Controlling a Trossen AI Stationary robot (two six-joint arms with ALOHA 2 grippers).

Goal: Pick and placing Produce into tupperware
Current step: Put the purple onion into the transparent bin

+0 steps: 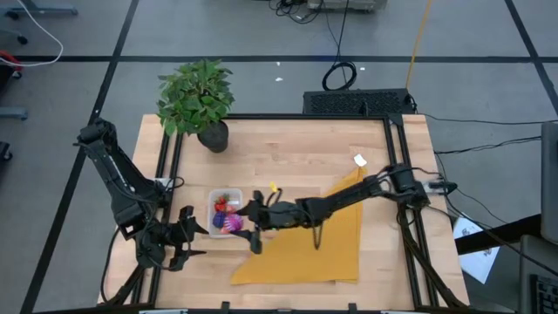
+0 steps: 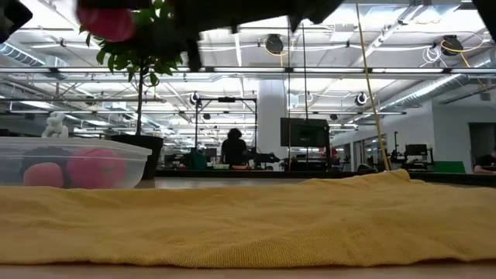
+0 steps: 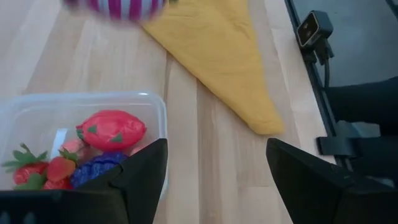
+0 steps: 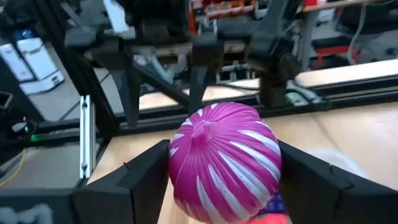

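Right gripper (image 4: 225,180) jaws clamp a magenta white-striped ball (image 4: 225,165) above the small clear rectangular plastic box (image 1: 226,212), which holds red, pink and purple toy produce (image 3: 111,129). Left gripper (image 1: 193,237), jaws apart, waits beside the box

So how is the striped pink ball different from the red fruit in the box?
The striped ball is magenta with white stripes and is held between the right gripper fingers. The red fruit is plain red with small green spots and lies loose inside the clear box. Both are small toys.
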